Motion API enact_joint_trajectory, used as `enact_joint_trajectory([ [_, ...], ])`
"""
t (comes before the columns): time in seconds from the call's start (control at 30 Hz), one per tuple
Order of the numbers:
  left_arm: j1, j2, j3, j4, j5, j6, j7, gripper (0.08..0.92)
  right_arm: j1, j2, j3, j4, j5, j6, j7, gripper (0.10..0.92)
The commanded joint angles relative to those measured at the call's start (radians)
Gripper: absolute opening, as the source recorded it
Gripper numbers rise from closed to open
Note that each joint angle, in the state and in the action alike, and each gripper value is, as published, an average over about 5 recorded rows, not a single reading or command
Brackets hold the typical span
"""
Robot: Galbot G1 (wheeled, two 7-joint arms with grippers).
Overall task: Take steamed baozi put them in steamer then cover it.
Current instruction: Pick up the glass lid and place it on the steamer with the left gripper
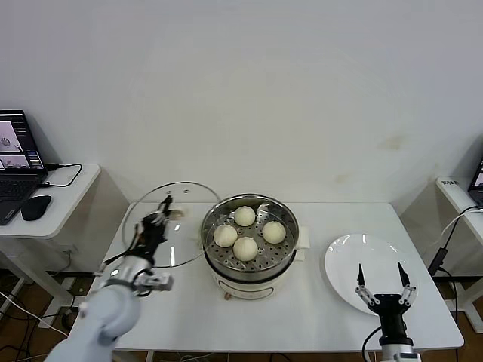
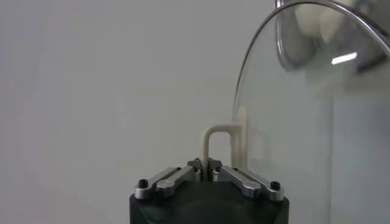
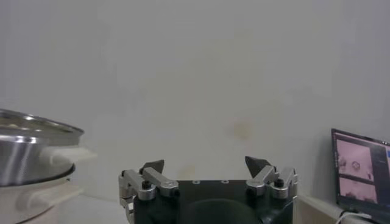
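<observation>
The left gripper (image 1: 167,204) is clamping its jaws on the lid's (image 1: 181,226) thin handle (image 2: 217,137), tilting it beside the steamer (image 1: 250,245) holding four buns (image 1: 245,248). The lid may swing and clip the rim. The right gripper (image 1: 386,283), jaws apart, is waiting over the plate (image 1: 343,260).

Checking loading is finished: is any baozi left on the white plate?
No: the plate is bare, and all four baozi sit in the steamer.

left pincer (image 1: 161,213) raised and clamped shut; right pincer (image 1: 386,285) low, spread wide.
</observation>
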Motion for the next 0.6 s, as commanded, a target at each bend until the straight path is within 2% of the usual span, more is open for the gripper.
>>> enact_joint_trajectory([
  [0.03,-0.265,-0.185,0.316,0.073,0.2,0.166,0.17,0.14,0.008,0.032,-0.029,-0.013,-0.068,0.006,0.017,0.823],
  [0.33,-0.273,-0.312,0.37,0.163,0.261,0.18,0.215,0.14,0.01,0.038,-0.038,-0.014,-0.077,0.007,0.018,0.823],
  [0.6,-0.255,-0.347,0.368,0.203,0.284,0.168,0.213,0.14,0.011,0.035,-0.045,-0.018,-0.076,0.01,0.018,0.823],
])
